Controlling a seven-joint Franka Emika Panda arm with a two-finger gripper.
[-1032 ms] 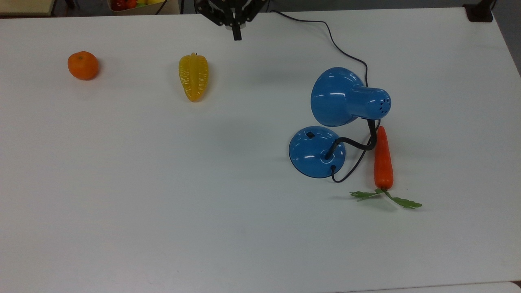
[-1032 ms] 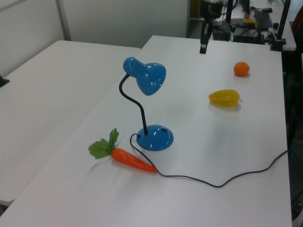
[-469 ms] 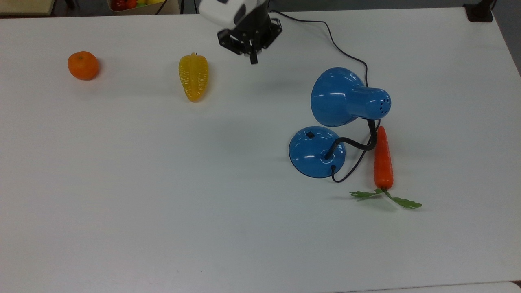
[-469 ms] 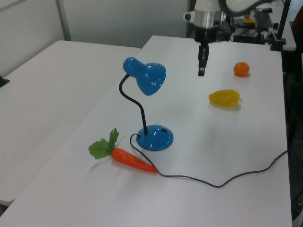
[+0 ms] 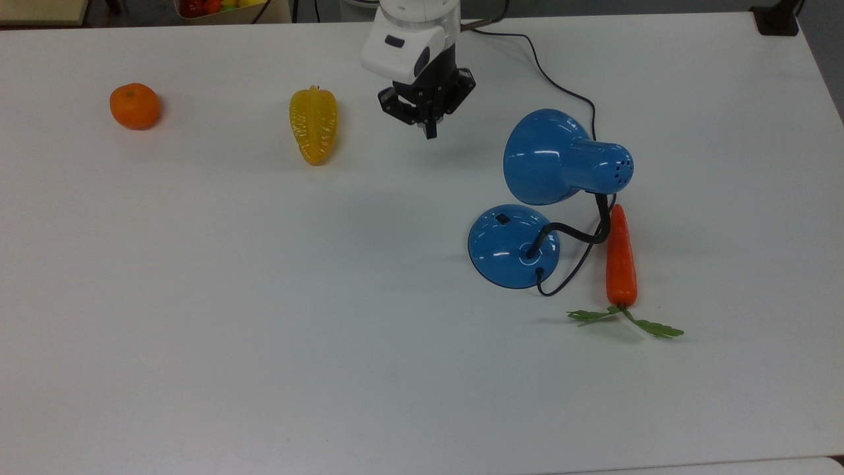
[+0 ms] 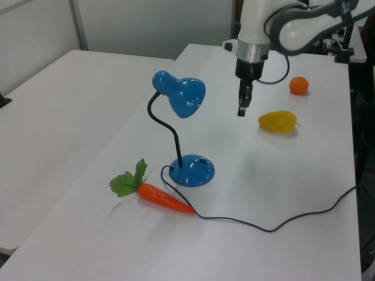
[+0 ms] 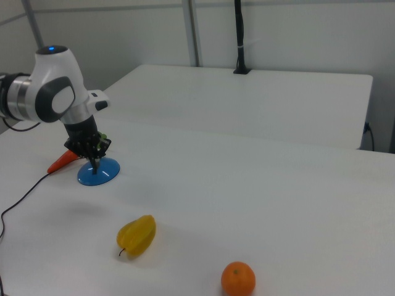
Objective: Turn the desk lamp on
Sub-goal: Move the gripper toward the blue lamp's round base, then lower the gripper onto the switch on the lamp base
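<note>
— Where are your fingers [image 5: 431, 132] right now?

— Pressed together into one narrow tip, grasping nothing, pointing straight down and hanging above bare bench [image 5: 264, 297]. In the left view they sit in the air at about the height of the shade.

— And the desk lamp [image 5: 550, 198]?

— It stands on the bench toward the top view's right and lower down from my tip. The blue shade [image 5: 547, 157] is the nearest part, just beside me on the top view's right. The round base [image 5: 508, 254] lies beyond it, lower in the top view, and the small black switch [image 5: 502, 218] sits on the edge of the base that faces me.

— So which way does the next move go?

— I judge it as down the top view and a little to its right, then a descent onto the switch. The shade overhangs near that path, so I would need to slip past its rim rather than through it.

— Anything else close?

— A carrot [image 5: 621, 260] lies beside the gooseneck [image 5: 580, 234] on the far side of the base. A yellow starfruit [image 5: 313, 124] and an orange [image 5: 134, 105] sit off to the top view's left, well apart from the lamp.
</note>
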